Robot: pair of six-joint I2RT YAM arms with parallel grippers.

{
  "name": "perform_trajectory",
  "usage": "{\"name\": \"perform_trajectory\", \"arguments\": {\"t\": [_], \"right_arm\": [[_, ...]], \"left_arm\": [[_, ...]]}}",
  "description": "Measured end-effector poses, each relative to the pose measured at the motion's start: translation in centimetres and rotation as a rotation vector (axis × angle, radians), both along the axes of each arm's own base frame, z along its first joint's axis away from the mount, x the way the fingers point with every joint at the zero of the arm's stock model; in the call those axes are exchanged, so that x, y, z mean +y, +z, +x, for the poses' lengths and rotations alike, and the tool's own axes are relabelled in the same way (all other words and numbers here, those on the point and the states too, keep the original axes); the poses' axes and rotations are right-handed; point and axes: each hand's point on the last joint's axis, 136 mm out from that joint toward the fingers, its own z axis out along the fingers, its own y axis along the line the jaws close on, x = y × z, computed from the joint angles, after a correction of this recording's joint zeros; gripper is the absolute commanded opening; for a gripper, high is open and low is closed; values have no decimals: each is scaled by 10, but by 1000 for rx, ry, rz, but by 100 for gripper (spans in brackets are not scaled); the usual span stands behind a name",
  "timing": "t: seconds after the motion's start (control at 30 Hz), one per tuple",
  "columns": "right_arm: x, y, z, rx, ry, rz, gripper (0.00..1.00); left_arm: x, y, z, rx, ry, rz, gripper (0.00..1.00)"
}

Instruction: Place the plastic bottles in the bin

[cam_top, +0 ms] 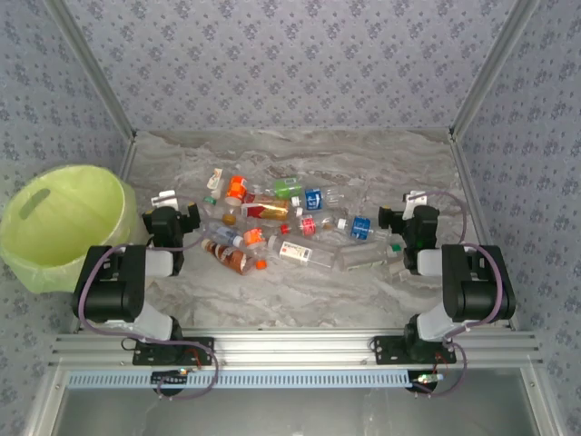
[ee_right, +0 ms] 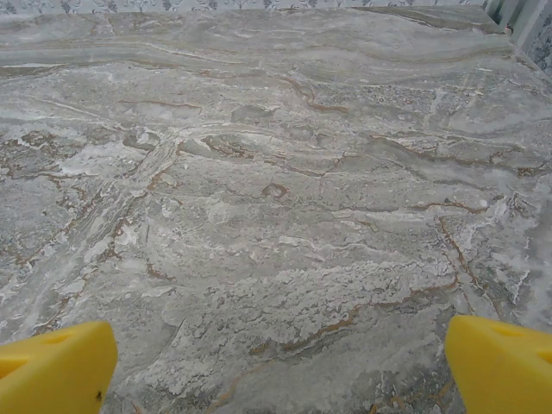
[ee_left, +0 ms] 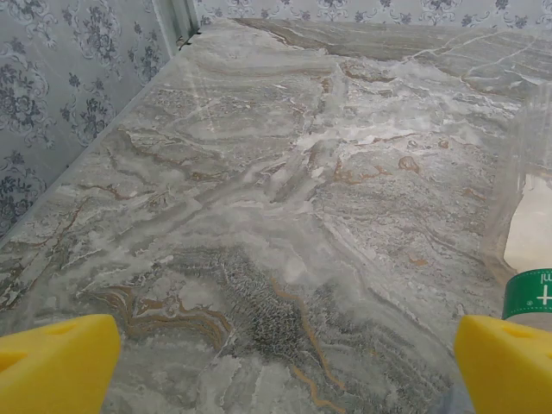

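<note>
1. Surface: a grey, marble-patterned tabletop (cam_top: 381, 159), closed in at the back and both sides by blue-grey patterned walls (cam_top: 290, 64).
2. Task items: the plastic bottles (cam_top: 281, 222) lie on their sides in a loose heap at the middle of the tabletop, between the two arms. Many touch or overlap.
3. Items told apart in the overhead view:
   - an orange-labelled bottle (cam_top: 236, 189) towards the left of the heap;
   - a red-labelled bottle (cam_top: 265, 211) just beside it;
   - a blue-labelled bottle (cam_top: 360, 227) towards the right;
   - a white-labelled bottle (cam_top: 295, 252) on the near side.
4. Receptacle: the bin (cam_top: 27, 245) stands upright off the left edge of the tabletop, mouth upward, with its handle slot (cam_top: 34, 202) near the rim. The left arm sits between it and the heap.
5. The left tool (cam_top: 175, 211) is at the left edge of the heap, jaws wide apart and gripping nothing. In its wrist view the yellow fingers (ee_left: 56, 362) sit at the lower corners, with marbled surface between them. A clear bottle with a green label (ee_left: 528, 293) lies just beside the right-hand finger. Whether they touch cannot be told.
6. The right tool (cam_top: 408, 211) is at the right edge of the heap, jaws wide apart and gripping nothing. Its wrist view shows its yellow fingers (ee_right: 52, 366) at the lower corners, with marbled surface between them.
</note>
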Motion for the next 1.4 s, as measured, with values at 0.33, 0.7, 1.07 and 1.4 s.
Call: {"name": "perform_trajectory", "arguments": {"t": [0.33,0.7,1.07,1.4], "right_arm": [[0,0,0,0,0,0,100],[1,0,0,1,8,4,100],[-3,30,0,-3,13,19,100],[-12,97,-2,4,-119,174,100]], "left_arm": [[0,0,0,0,0,0,99],[0,0,0,0,0,0,99],[-26,32,15,33,-90,48,99],[-47,59,3,46,-101,55,99]]}}
